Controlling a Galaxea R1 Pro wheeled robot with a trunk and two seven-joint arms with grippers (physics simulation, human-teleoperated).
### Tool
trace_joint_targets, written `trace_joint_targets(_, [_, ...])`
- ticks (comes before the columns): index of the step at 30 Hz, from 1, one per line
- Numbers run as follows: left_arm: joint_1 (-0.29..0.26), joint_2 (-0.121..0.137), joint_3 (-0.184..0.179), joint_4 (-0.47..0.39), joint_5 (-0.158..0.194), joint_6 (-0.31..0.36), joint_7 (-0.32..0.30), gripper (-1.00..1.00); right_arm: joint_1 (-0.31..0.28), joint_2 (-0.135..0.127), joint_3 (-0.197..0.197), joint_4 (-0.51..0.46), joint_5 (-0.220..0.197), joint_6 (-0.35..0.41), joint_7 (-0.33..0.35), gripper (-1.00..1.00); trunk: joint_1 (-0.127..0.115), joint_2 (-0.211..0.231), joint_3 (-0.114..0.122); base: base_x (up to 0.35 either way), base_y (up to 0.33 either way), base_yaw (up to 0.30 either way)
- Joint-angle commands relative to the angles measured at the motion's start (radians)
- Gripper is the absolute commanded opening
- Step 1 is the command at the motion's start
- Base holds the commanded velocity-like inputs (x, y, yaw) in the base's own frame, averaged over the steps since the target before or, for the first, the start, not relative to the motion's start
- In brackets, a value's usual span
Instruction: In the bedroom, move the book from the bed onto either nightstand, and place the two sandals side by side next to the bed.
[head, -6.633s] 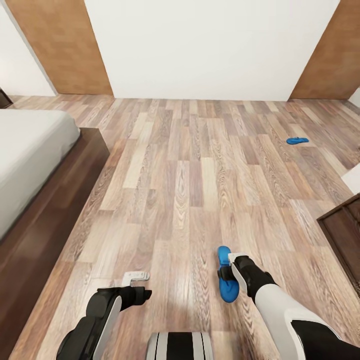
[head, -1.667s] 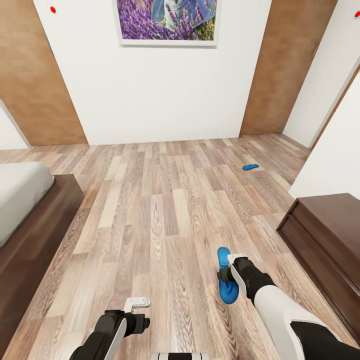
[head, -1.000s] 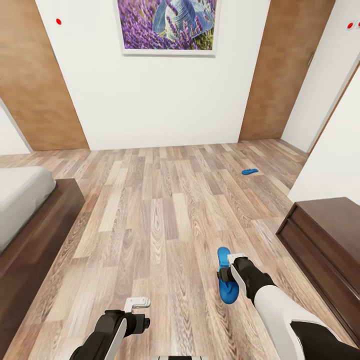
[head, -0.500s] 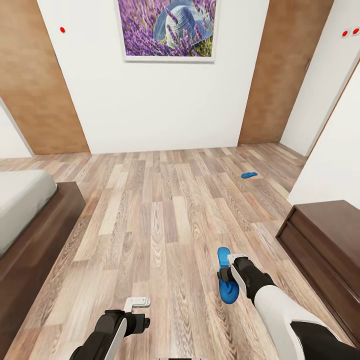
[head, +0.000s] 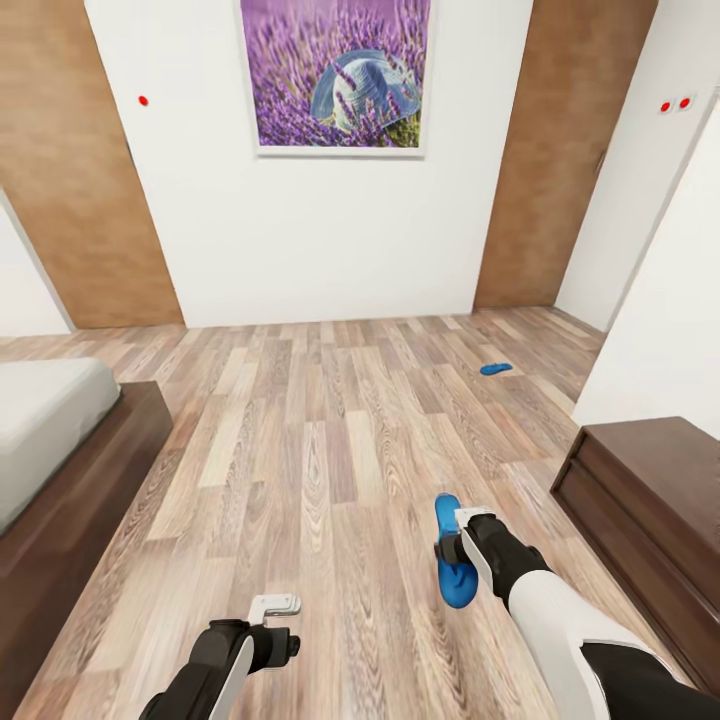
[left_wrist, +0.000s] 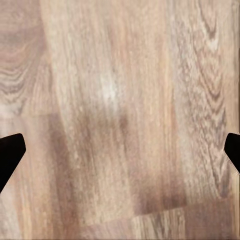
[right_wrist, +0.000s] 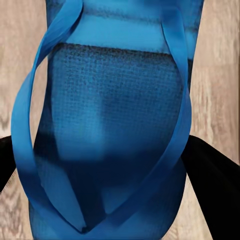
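We're carrying one blue sandal (head: 455, 560) in the right gripper (head: 452, 548), fingers clamped across it; the right wrist view confirms this up close, with the strap loops and textured footbed sitting between the dark fingers (right_wrist: 212, 175), detail the head view can't resolve. The left gripper (head: 276, 606) is spread wide and holding nothing; in its wrist view the two fingertips (left_wrist: 9, 155) sit at opposite edges with bare wood floor (head: 330, 450) between them. The second sandal (head: 495, 368) lies far ahead on the floor near the brown wall panel (head: 545, 170), well apart from us; the head view gives us that, plus the bed (head: 50, 430) at our left and a dark wood cabinet (head: 655, 500) at our right. Book isn't visible from here, so we can't place it. Risks as we judge them: the sandal is soft and pinched across its width, so base motion could let it twist or slip out; the cabinet corner is close to the right arm's side, and a swing while turning could clip it; and dropping this sandal away from the bed frame would make pairing it with the second one harder.
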Motion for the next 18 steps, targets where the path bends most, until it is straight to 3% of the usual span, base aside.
trace_joint_targets(1, [0.000,0.000,-0.001,-0.001,0.010,0.004,0.008,1.00,0.000,0.001,-0.009,-0.001,0.008,0.004,0.000,-1.00,-0.001,0.000,0.005,0.000,0.000,0.000])
trace_joint_targets(18, [-0.001,0.000,-0.002,0.004,0.010,0.004,0.008,1.00,0.000,0.001,-0.008,-0.001,0.008,0.004,0.001,-1.00,-0.008,0.004,0.087,0.000,0.000,0.000])
